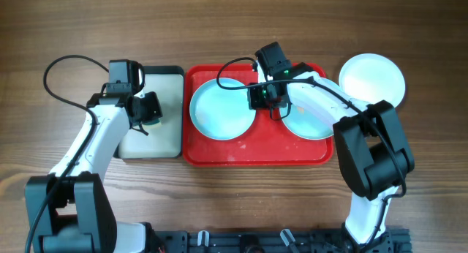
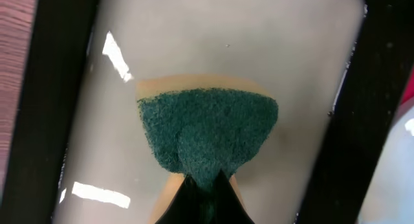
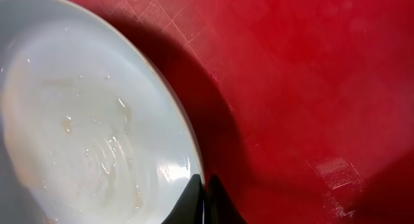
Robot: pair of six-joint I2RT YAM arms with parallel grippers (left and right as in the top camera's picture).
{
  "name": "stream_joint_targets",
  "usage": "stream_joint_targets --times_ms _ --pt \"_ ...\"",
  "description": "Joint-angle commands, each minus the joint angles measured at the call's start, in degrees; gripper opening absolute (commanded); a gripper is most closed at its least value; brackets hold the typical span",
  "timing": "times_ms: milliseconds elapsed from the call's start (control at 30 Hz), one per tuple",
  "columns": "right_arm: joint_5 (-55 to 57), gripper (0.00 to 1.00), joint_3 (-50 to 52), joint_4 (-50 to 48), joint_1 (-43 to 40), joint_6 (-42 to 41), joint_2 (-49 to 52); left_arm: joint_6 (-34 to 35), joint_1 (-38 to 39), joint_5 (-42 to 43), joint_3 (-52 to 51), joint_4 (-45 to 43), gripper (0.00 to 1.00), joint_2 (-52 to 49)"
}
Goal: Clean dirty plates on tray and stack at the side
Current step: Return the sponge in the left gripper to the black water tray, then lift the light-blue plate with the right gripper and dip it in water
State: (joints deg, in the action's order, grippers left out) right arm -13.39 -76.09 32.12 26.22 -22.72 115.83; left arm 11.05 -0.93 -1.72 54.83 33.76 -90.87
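The red tray (image 1: 256, 150) holds two pale blue plates. My right gripper (image 1: 263, 99) is shut on the right rim of the left plate (image 1: 219, 110). The right wrist view shows this plate (image 3: 77, 120), with faint smudges, its edge pinched between my fingers (image 3: 206, 191). The second pale blue plate (image 1: 311, 121) lies partly under my right arm. The white plate (image 1: 371, 79) sits on the table beyond the tray's right end. My left gripper (image 1: 150, 110) is shut on a green-and-yellow sponge (image 2: 207, 127).
A smaller black-rimmed tray (image 1: 157, 140) with a pale inside stands left of the red tray. My left gripper (image 2: 207, 188) holds the sponge just above its pale floor (image 2: 259, 43). Wooden table surrounds both trays.
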Motion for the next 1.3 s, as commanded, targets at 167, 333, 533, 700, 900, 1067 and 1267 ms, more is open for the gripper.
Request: stream_joint_targets --times_ms 167,333,533,700,900,1067,1267 --pt "0.96 0.04 0.63 -1.27 0.24 -1.44 0.2 2.93 -2.19 -3.3 -0.31 0.09 0.04 0.11" --pt "4.55 0.04 -5.03 3.72 0.22 -1.25 -1.01 2.91 -2.73 -3.32 -0.31 0.28 0.04 0.11" --pt "11.41 0.04 -18.03 14.69 0.24 0.52 -1.97 2.91 -2.73 -3.32 -0.31 0.22 0.04 0.11" --pt "12.57 0.04 -23.82 15.08 0.87 0.9 -2.34 2.91 -2.73 -3.3 -0.31 0.24 0.04 0.11" --pt "21.64 0.04 -23.8 7.28 7.89 0.35 -2.29 2.91 -2.73 -3.3 -0.31 0.26 0.04 0.11" --pt "33.27 0.04 -23.8 -1.49 16.09 9.35 -2.03 2.91 -2.73 -3.3 -0.31 0.28 0.04 0.11" --pt "41.11 0.04 -23.8 -13.09 22.47 28.41 -2.03 2.91 -2.73 -3.3 -0.31 0.31 0.04 0.11"
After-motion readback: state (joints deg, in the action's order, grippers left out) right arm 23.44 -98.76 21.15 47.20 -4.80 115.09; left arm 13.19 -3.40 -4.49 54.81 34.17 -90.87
